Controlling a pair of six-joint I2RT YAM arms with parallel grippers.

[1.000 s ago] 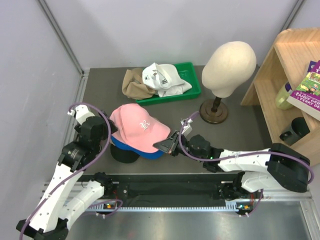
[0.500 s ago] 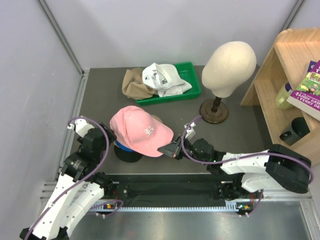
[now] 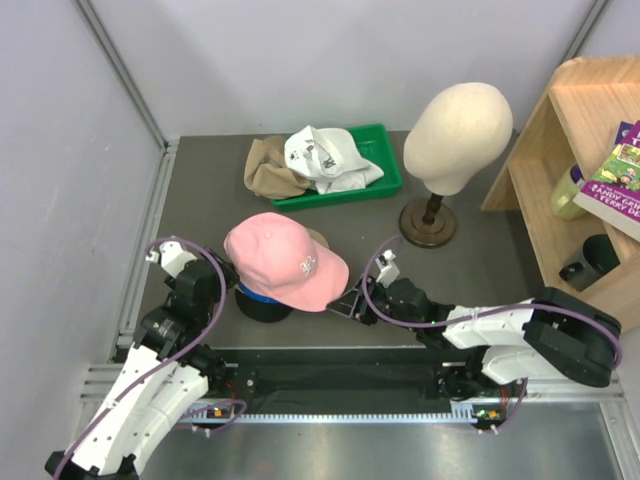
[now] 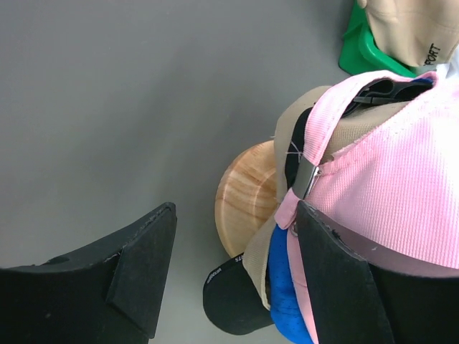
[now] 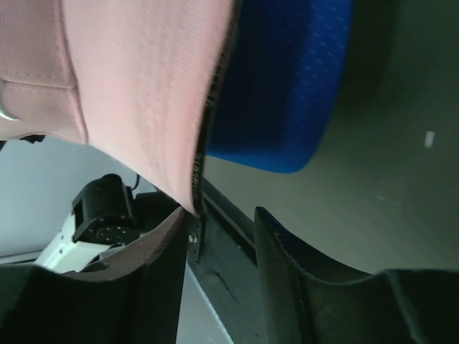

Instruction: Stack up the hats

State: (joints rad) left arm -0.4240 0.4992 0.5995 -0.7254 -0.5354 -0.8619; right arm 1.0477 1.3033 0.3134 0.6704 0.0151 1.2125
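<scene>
Flanking the pink hat (image 3: 285, 262) atop the blue hat (image 5: 280, 79), left gripper (image 4: 235, 215) and right gripper (image 5: 222, 215) are hovering, jaws open, seemingly letting it settle.

Five caps are sitting on the surface (image 3: 480, 260), three piled near left (pink (image 3: 285, 262), tan (image 4: 287, 136), blue (image 4: 281, 287)) and two, white (image 3: 325, 155) and khaki (image 3: 268, 168), lying in one green tray (image 3: 385, 180) farther back, with one foam head (image 3: 458, 120) standing right.
</scene>
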